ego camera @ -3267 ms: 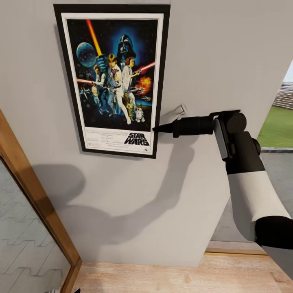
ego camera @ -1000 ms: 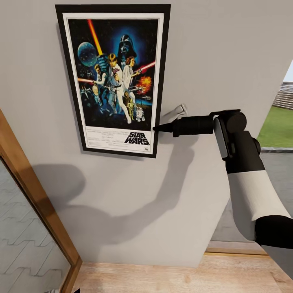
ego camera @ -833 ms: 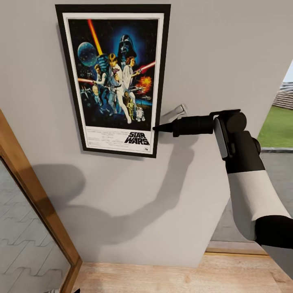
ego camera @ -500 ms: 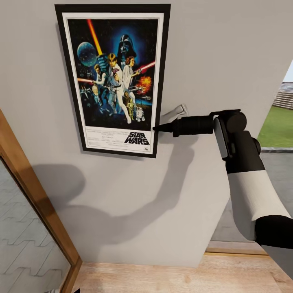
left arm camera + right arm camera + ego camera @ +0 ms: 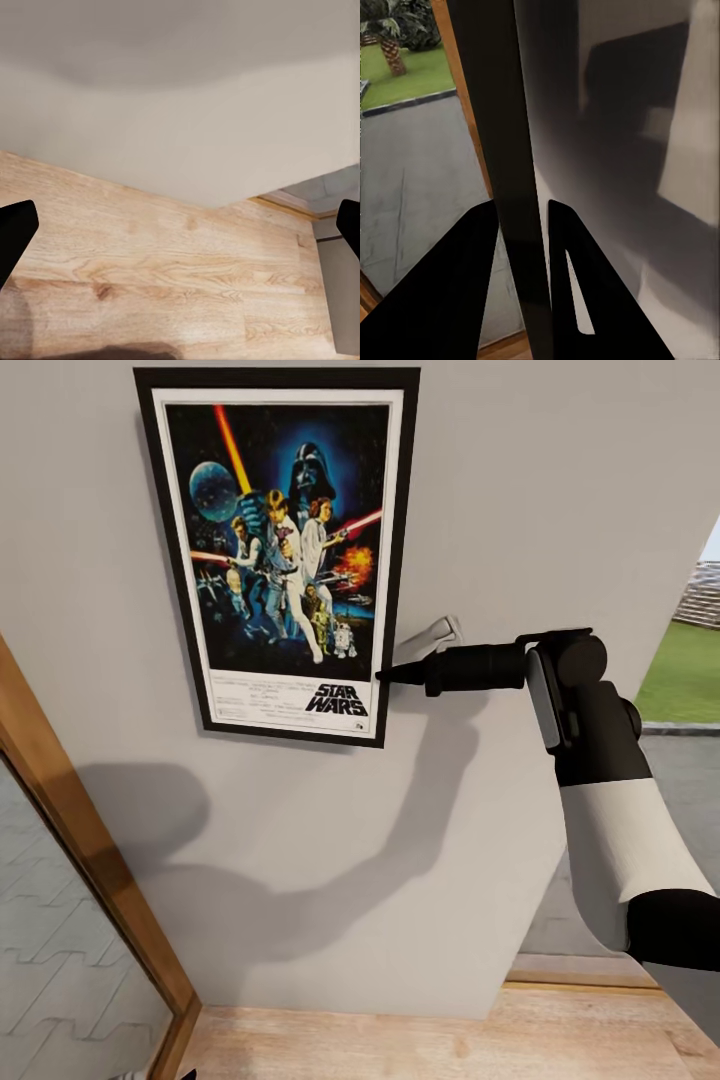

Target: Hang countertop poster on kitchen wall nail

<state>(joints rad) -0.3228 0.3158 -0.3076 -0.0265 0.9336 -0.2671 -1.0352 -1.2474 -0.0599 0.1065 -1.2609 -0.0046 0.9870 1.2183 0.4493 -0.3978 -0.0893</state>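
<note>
The poster (image 5: 280, 550) stands upright and flat against the grey wall (image 5: 520, 490), with its black frame, white border and "STAR WARS" title near the bottom. My right gripper (image 5: 385, 677) reaches in from the right and is shut on the frame's lower right edge. In the right wrist view the dark frame edge (image 5: 506, 135) runs between the two black fingers (image 5: 457, 285). My left gripper (image 5: 180, 223) is open over the wooden floor, holding nothing. The kitchen countertop is out of view, and I cannot see any nail behind the poster.
A small pale grey piece (image 5: 432, 634) sticks out of the wall just above my right gripper. A wooden door frame (image 5: 90, 860) slants along the left. At the right, an opening (image 5: 690, 670) shows grass outside. Wooden floor (image 5: 400, 1040) lies below the wall.
The whole picture has shifted very slightly. The poster and my right gripper hold the same position against each other.
</note>
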